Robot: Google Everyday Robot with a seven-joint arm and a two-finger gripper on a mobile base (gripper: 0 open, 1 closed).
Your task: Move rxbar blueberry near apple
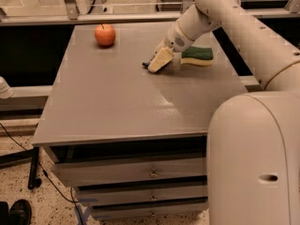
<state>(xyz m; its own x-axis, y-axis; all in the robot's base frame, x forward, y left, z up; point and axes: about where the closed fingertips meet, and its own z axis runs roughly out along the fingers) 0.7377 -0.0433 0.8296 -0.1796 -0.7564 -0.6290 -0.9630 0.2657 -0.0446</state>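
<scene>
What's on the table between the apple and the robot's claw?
Nothing: the camera view shows bare table between the apple and the gripper, down at the rxbar blueberry mid-table.

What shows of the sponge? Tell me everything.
The sponge is a flat rectangular block: dark green scouring layer on top, yellow foam beneath. It lies flat, green side up, near the far right edge of the table. The arm crosses its end on the apple side; contact cannot be told. The pincer is low beside it, over the dark tip of the bar.
</scene>
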